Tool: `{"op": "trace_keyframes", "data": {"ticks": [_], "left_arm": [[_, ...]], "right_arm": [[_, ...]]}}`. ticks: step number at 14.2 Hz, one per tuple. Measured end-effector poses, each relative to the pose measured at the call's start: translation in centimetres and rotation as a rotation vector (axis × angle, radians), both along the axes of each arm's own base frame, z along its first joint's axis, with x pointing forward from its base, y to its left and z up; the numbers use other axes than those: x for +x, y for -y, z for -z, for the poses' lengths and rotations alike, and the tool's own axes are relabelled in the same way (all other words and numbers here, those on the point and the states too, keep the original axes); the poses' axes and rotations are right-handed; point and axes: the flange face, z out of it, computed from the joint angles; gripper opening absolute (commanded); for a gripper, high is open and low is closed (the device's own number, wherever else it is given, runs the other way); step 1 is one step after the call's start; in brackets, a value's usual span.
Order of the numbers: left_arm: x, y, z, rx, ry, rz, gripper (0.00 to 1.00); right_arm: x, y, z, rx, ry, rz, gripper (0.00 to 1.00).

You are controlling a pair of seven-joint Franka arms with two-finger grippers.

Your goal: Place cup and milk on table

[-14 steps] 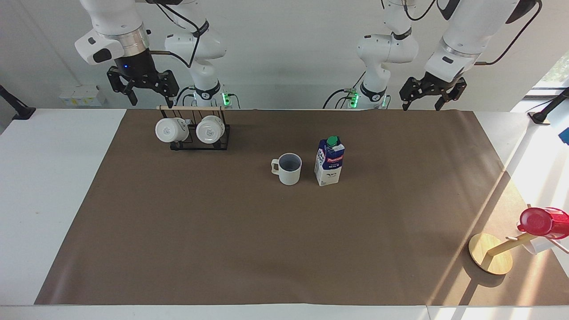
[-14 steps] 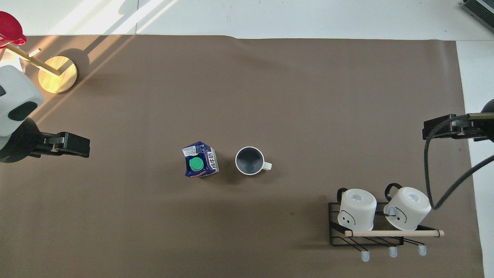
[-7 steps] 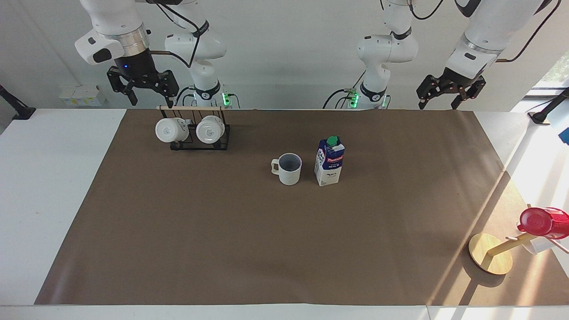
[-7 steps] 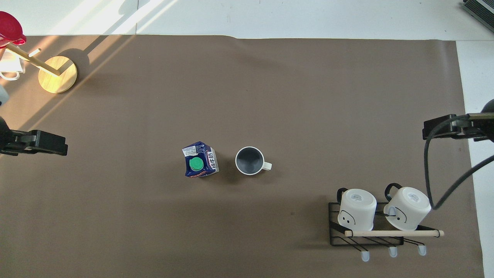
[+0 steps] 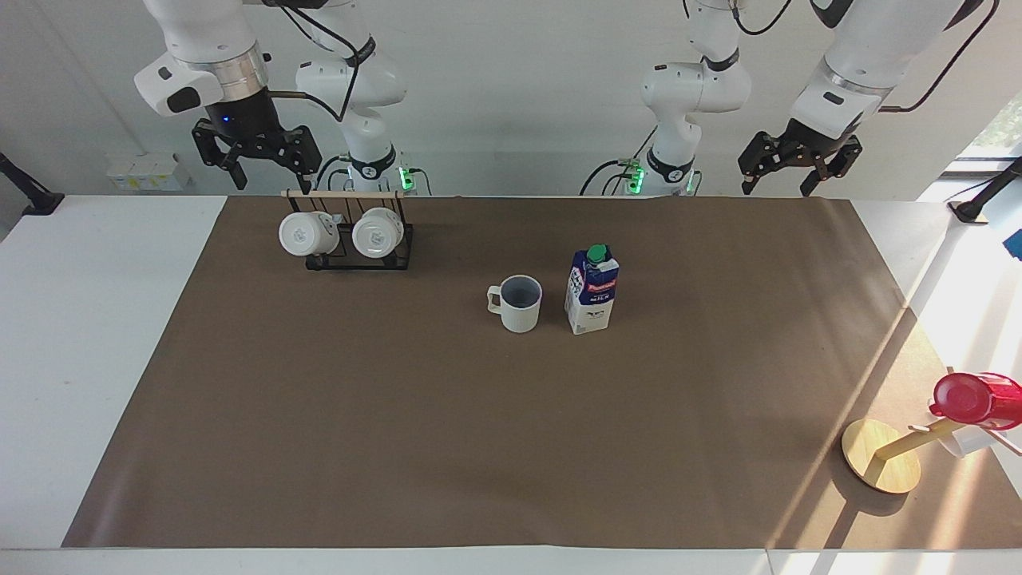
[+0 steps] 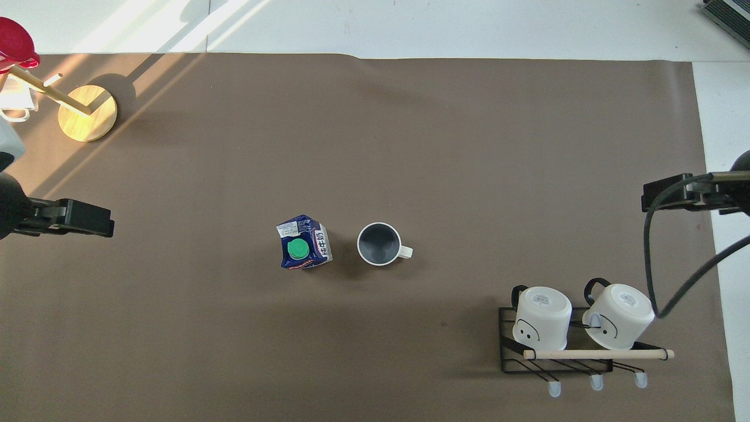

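The cream-white cup [image 5: 519,303] stands upright on the brown sheet of the table [image 5: 479,447], handle toward the right arm's end. It also shows in the overhead view [image 6: 379,244]. The blue-and-white milk carton [image 5: 592,289] with a green cap stands upright beside it, toward the left arm's end, a small gap between them; it shows from above too [image 6: 303,242]. My right gripper [image 5: 271,182] is open and empty, raised beside the mug rack. My left gripper [image 5: 774,190] is open and empty, raised over the sheet's edge toward its own end.
A black wire rack [image 5: 351,239] with a wooden bar holds two white mugs, nearer to the robots at the right arm's end. A round wooden stand [image 5: 882,455] with a red cup [image 5: 970,399] sits farther from the robots at the left arm's end.
My left gripper drew back from the carton toward its own end of the table, then eased slightly back. The cup, the carton and the right arm have not moved.
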Motion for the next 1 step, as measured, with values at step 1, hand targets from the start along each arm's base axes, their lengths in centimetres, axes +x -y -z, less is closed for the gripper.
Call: {"op": "trace_keyframes", "data": {"ticks": [1], "left_arm": [[0.0, 0.02, -0.01, 0.0, 0.0, 0.0, 1.0]], "right_arm": [[0.0, 0.0, 0.0, 0.0, 0.0, 0.0, 1.0]]}}
